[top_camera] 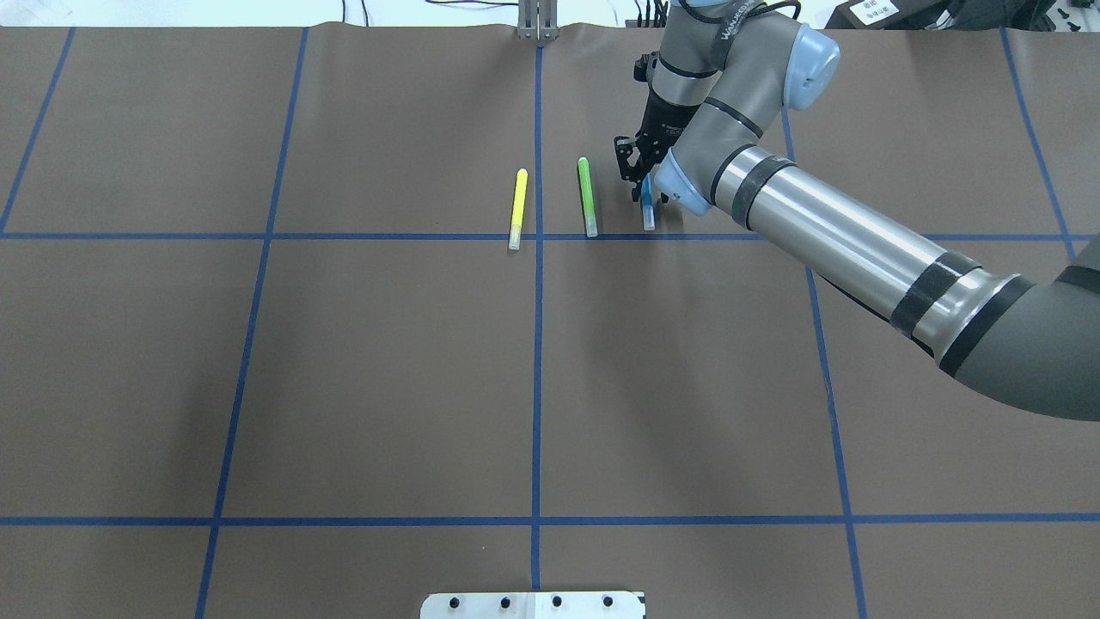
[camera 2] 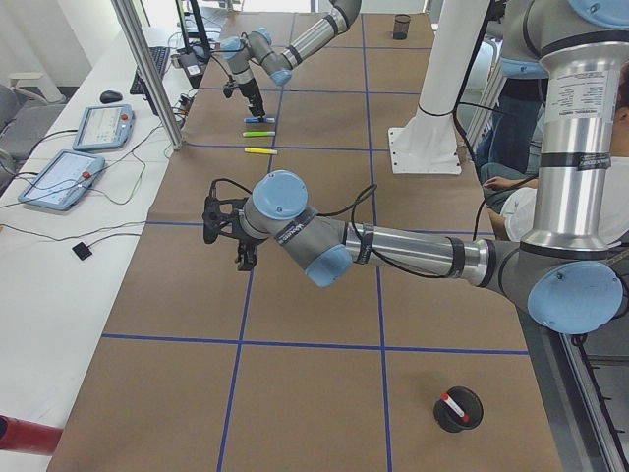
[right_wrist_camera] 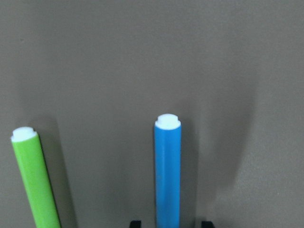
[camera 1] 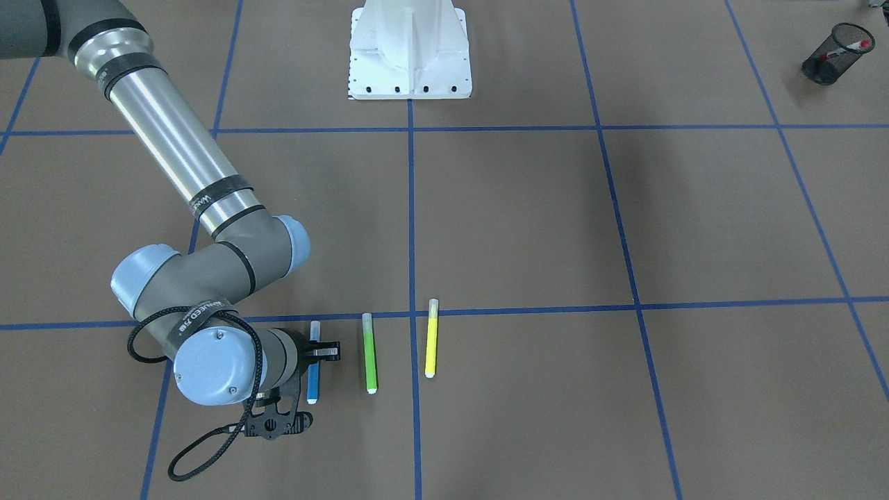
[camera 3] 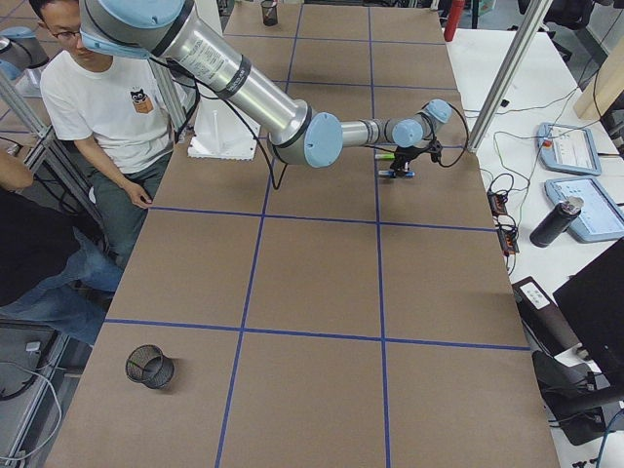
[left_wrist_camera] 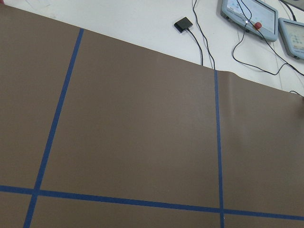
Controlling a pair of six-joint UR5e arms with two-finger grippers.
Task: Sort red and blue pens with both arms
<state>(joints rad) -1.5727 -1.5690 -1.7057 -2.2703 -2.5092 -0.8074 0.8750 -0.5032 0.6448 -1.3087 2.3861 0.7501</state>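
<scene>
Blue pen (camera 1: 313,382) is straddled by right gripper (camera 1: 314,353), jaws spread clear of barrel. Left gripper (camera 2: 243,260) is held above table (camera 2: 314,393); jaws are open.

Robotics laboratory: counter (top_camera: 387,387) under brown sheeting gridded with blue tape (top_camera: 536,387), teach pendants (camera 2: 101,128) on a side counter (camera 2: 44,256) (cables (left_wrist_camera: 202,52) trailing), aluminium frame post (camera 2: 148,69), person (camera 3: 117,107) seated alongside.

Right gripper (camera 1: 321,352) covered the middle of blue pen (camera 1: 312,383), mesh cup (camera 1: 825,64) hid most of red pen (camera 1: 846,48).
</scene>
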